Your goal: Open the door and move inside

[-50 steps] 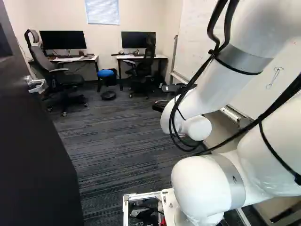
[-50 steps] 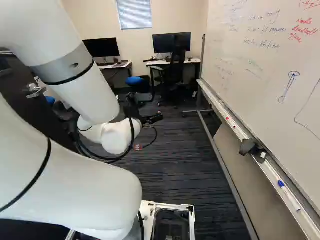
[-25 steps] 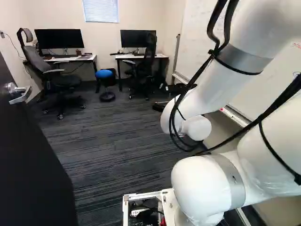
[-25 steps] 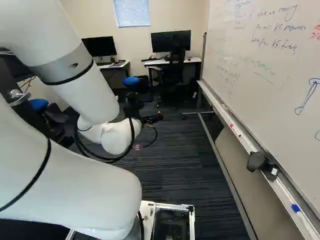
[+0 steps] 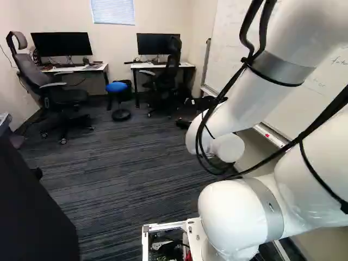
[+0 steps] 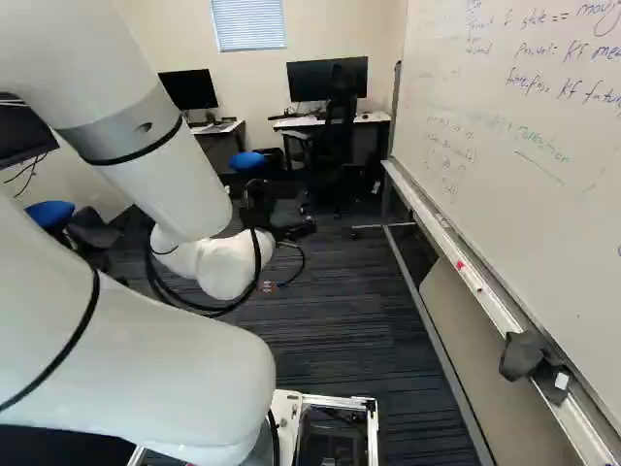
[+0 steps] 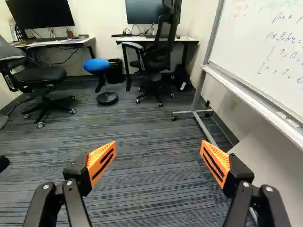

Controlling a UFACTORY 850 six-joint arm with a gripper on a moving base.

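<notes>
The gripper [image 6: 291, 231] is held out ahead of the arm, low over the carpet in the right base view. In the wrist view the gripper [image 7: 158, 158] stands open, its orange pads wide apart with only floor seen between them. The dark door [image 5: 32, 217] fills the lower left corner of the left base view, standing open beside the base. Its handle shows in no current view. Nothing touches the fingers.
A whiteboard [image 6: 514, 126] with a tray and metal frame runs along the right. Farther ahead stand two desks with monitors, a blue stool [image 7: 96, 65] and office chairs [image 7: 38, 78]. Dark striped carpet [image 5: 125, 168] stretches between door and whiteboard.
The base has moved forward, the scene shifting around it. Door and handle slid back along the left, the handle passing out of view. The arm holds its pose against its lowest joint.
</notes>
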